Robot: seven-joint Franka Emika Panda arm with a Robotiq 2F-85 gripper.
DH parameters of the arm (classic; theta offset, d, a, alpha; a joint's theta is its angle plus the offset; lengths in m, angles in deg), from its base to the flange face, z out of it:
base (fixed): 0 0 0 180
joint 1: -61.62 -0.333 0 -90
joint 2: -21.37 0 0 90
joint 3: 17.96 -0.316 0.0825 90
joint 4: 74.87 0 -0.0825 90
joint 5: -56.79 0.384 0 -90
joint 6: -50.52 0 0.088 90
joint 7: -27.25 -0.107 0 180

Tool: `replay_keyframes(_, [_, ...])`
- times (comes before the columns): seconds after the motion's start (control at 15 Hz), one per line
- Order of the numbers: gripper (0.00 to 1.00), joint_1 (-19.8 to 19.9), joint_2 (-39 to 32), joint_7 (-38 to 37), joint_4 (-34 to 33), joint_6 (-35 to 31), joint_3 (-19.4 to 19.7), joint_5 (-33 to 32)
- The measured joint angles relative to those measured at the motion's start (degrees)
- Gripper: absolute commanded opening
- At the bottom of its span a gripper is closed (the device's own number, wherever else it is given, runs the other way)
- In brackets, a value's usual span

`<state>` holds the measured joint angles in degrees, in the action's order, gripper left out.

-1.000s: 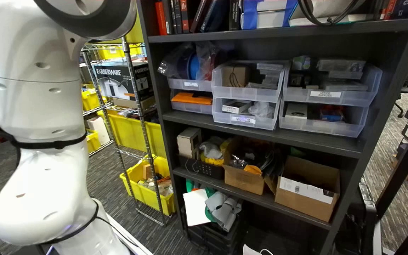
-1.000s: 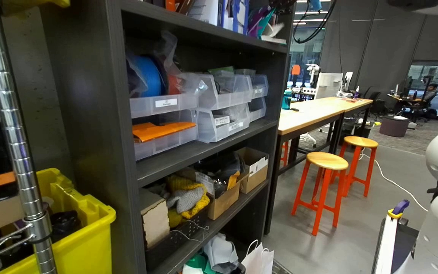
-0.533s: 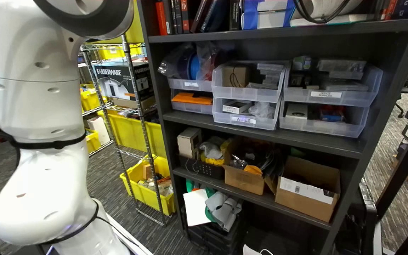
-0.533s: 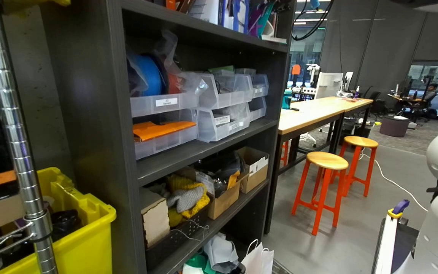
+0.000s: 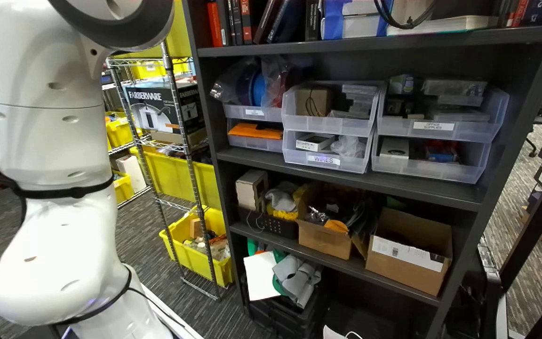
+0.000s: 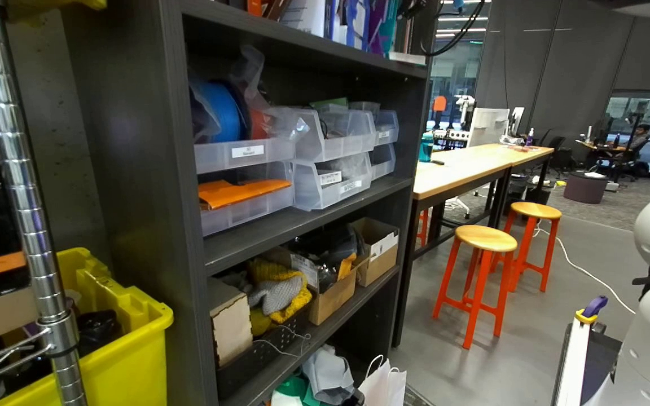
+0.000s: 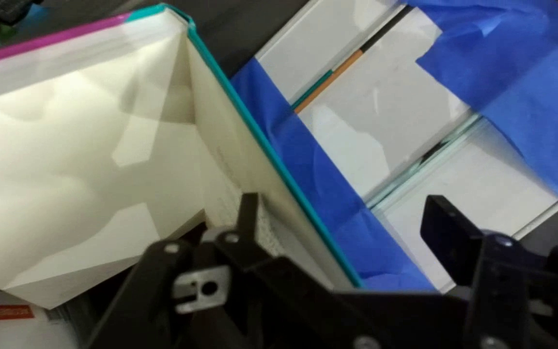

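Landmark: blue-taped bundle of white books [image 7: 356, 111], on a dark shelf [image 5: 271, 49] | Teal-edged book [image 7: 66, 145]: opened out, just beside the bundle | Gripper [image 7: 343, 198]: partly in front of the bundle, fingers spread wide, the book's edge loose between them; contact hard to judge | Clear plastic bins [image 5: 330, 125]: below the bundle, in an exterior view

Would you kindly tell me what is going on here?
A white robot arm has its black end effector at an open, cream-paged book with a teal edge, on a dark grey bookshelf. Its fingers stand apart with the teal edge showing between them, so nothing is clamped. White books wrapped in blue tape sit alongside.
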<state>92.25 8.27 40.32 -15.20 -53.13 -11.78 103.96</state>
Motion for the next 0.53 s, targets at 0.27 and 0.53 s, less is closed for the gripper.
replay_keyframes(0.27, [1.00, -0.36, 0.25, 0.07, 0.49, 0.03, -0.99, 0.36])
replay_keyframes(0.53, [1.00, -0.31, 0.55, 0.23, 1.07, 0.03, -1.03, 0.74])
